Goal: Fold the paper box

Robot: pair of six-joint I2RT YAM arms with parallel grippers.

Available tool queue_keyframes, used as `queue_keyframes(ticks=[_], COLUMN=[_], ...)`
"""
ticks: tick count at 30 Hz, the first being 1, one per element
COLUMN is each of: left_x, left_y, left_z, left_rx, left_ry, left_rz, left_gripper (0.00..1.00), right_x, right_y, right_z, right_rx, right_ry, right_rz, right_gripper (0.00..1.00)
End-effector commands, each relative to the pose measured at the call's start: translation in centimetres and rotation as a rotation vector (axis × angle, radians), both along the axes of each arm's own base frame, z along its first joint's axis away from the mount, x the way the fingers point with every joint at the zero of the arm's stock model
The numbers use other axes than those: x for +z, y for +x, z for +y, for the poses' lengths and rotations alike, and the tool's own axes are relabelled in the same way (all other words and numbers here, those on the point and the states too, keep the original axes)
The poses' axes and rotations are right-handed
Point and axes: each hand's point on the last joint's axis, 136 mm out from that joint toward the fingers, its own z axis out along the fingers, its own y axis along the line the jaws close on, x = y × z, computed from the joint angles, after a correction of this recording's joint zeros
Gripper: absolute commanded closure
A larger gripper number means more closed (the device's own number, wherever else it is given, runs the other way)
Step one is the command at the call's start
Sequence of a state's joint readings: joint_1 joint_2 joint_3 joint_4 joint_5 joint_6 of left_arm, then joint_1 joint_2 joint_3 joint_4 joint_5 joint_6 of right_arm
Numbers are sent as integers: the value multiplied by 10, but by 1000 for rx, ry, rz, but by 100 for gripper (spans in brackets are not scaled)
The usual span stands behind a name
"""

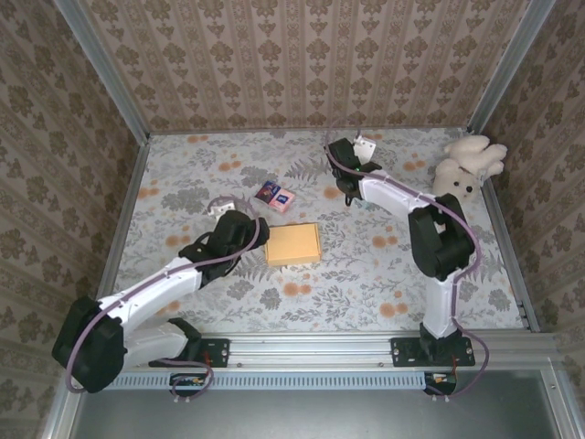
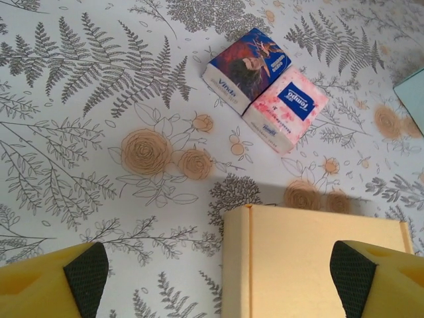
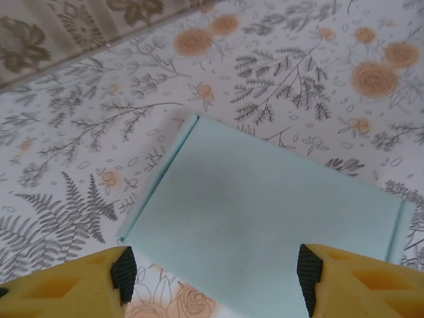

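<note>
Top external view is showing the tan paper box (image 1: 292,244) lying mid-table, long axis running left-right, just right of the wide-spread left gripper (image 2: 218,275), which is sitting nearer than the parted right gripper (image 3: 215,275).

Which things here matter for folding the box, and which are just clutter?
In the job:
- yellow box, below the open left gripper
- pale blue box, probably, below the open right gripper

Lying about:
- dark tissue pack
- pink tissue pack
- plush toy
</note>
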State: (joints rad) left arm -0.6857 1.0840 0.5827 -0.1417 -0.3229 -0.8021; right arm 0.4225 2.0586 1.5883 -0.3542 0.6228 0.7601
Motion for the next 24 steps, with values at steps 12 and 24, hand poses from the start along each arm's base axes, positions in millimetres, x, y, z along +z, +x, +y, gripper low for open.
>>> queue_keyframes(ticks=[12,24], left_x=[9,11], left_y=[-10,-16], left_z=[3,7], left_rx=[-30,-15], left_ry=[-43,-68], left_rz=[-52,-48], left_gripper=[8,8], right_x=[-75,-120], right_y=[-2,-54], right_z=[-23,23], right_rx=[-73,461], right_ry=[59,80], right_rz=[229,544], right_gripper=[35,42])
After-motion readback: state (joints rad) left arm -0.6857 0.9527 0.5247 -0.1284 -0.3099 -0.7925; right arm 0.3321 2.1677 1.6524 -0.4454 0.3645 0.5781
